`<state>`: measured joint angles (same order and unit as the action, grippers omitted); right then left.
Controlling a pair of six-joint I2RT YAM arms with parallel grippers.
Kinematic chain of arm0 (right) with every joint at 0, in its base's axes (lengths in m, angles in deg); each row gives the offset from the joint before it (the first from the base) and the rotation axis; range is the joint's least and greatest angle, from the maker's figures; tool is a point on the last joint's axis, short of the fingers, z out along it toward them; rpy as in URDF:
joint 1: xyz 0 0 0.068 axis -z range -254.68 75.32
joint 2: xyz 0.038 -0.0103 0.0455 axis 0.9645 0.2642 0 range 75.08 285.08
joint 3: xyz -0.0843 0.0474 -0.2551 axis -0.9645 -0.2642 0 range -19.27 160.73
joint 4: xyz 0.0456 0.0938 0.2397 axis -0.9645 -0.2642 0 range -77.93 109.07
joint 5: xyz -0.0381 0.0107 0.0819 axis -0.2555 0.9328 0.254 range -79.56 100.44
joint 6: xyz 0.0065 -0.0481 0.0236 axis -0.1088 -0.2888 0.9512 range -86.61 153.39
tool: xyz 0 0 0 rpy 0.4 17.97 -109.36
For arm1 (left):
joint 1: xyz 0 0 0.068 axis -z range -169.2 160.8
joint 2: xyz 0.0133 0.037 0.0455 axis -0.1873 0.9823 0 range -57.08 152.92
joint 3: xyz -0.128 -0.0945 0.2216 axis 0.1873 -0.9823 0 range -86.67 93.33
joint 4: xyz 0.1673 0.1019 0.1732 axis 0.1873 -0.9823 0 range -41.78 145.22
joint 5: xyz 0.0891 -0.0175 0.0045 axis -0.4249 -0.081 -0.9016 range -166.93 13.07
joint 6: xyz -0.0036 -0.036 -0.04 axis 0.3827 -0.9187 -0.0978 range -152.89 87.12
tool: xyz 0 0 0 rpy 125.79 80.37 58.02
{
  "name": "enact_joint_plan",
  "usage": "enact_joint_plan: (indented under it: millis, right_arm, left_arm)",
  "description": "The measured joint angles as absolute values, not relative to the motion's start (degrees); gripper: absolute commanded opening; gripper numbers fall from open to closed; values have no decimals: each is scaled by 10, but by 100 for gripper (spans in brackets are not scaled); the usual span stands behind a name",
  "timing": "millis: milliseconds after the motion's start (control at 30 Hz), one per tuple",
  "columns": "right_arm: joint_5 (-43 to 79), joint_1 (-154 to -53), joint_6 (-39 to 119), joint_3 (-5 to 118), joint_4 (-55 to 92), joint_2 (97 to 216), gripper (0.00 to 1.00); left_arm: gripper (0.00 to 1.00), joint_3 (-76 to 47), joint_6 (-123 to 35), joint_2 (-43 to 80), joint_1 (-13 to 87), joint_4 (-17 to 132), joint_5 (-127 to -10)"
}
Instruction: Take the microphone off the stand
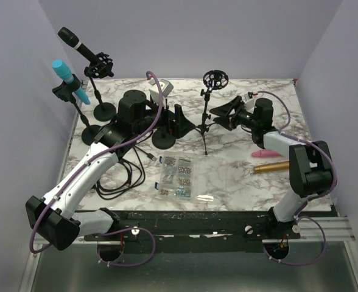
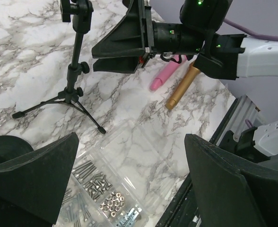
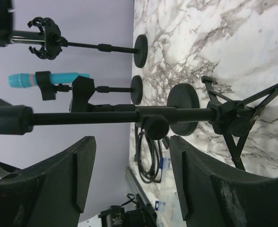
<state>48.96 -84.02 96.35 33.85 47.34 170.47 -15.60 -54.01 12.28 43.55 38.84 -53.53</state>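
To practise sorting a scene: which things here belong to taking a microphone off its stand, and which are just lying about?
Job:
black microphone
blue microphone
the stands holding them

Lying about:
box of screws
black cable
pink microphone
gold microphone
tripod stand, holder empty

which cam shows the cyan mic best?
Top external: the cyan mic sits whole in its clip, unobstructed. Right wrist shows it sideways, partly covered by the clip. Left wrist doesn't show it.
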Motion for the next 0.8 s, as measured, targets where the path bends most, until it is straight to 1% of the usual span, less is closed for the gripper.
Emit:
enact_joint_plan:
  millis: [133, 200, 333, 400, 567, 800]
  right_arm:
    - [524, -836, 1023, 317, 552, 1754, 69]
    - [538, -832, 1051, 309, 592, 1777, 62]
    - [561, -827, 1123, 306, 688, 1828, 54]
    - [568, -825, 1175, 303, 760, 1861, 50]
    - [574, -824, 1290, 299, 907, 1934, 50]
    - [580, -825, 1356, 294, 1001, 1953, 53]
  left_arm:
    - [99, -156, -544, 135, 435, 388, -530]
    - [99, -156, -544, 136, 435, 388, -529]
    - [99, -156, -544, 135, 435, 388, -528]
    - [99, -156, -544, 135, 435, 388, -528]
    - [99, -156, -544, 136, 435, 388, -527]
    - [98, -156, -544, 136, 435, 388, -526]
